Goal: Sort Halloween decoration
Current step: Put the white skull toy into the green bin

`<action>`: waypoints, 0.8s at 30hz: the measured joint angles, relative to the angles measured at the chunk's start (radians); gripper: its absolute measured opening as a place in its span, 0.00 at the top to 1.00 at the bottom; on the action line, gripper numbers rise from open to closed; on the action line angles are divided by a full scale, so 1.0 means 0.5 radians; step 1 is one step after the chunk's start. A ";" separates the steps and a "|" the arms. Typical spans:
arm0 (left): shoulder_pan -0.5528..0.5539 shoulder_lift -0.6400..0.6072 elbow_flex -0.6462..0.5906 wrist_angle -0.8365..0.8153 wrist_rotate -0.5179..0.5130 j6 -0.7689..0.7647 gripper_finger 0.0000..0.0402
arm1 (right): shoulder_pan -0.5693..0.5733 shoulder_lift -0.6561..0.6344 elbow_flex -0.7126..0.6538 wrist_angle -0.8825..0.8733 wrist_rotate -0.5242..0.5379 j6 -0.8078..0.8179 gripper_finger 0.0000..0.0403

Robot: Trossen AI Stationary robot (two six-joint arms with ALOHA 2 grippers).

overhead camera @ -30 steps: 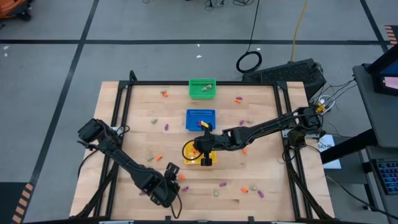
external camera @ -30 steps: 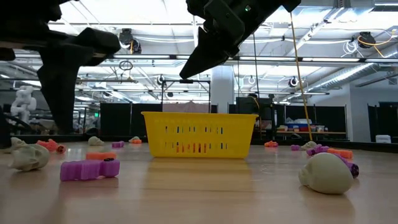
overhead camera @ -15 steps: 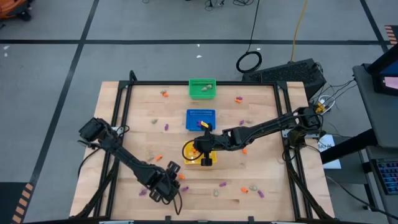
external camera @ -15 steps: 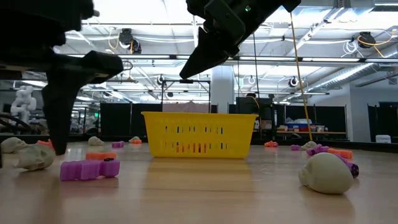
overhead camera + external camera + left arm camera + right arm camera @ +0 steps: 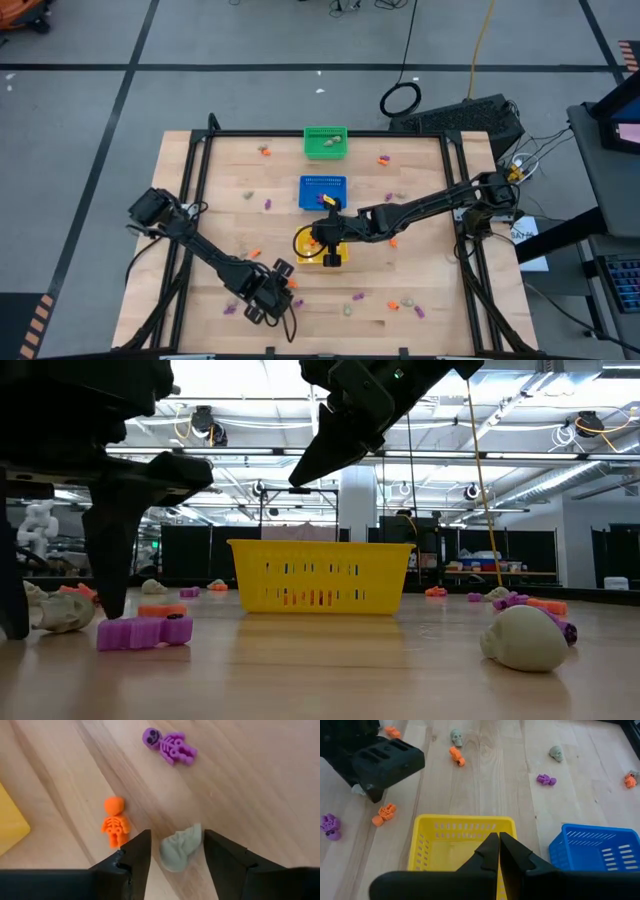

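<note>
A wooden table seen from above holds three small square baskets in a line down the middle: a green basket [image 5: 325, 142] at the far edge, a blue basket [image 5: 323, 191] next, and a yellow basket [image 5: 320, 245] nearest. Tiny Halloween trinkets – orange, purple and pale – lie scattered around them.

The left gripper [image 5: 172, 851] is low over the near left part of the table. Its fingers are spread, one on each side of a pale skull [image 5: 181, 851] that lies on the wood between them; they do not appear to be touching it yet. Just beside the skull lies an orange skeleton [image 5: 115, 821], and a little farther off a purple skeleton [image 5: 170, 746].

The right gripper [image 5: 494, 851] hangs over the yellow basket, fingers pressed together and holding nothing that can be seen.

Risks, as a judgement: the skull is rounded and sits off-centre between the fingers, so a closing pinch could squirt it sideways – or roll it out of reach. The orange skeleton lies close to one finger and might be nudged or caught along with the skull, sending two colours into one basket. The fingertips are close to the table and could scrape it if lowered further. The arms could also cross paths near the yellow basket.
</note>
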 joint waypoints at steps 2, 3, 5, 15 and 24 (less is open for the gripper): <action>0.017 0.024 0.004 0.006 0.057 0.004 0.61 | 0.000 0.000 0.000 0.000 -0.001 -0.004 1.00; 0.021 0.034 0.005 0.006 0.081 0.007 0.64 | 0.000 0.000 0.000 0.000 -0.001 -0.005 1.00; 0.021 0.049 0.004 -0.005 0.082 0.014 0.69 | 0.000 0.000 0.000 -0.001 -0.001 -0.005 1.00; 0.028 0.000 0.000 -0.014 0.052 -0.051 0.86 | 0.004 0.000 0.000 -0.002 -0.001 -0.013 1.00; 0.149 -0.206 -0.010 -0.278 -0.053 -0.215 0.90 | 0.056 -0.142 -0.001 -0.104 0.175 -0.102 1.00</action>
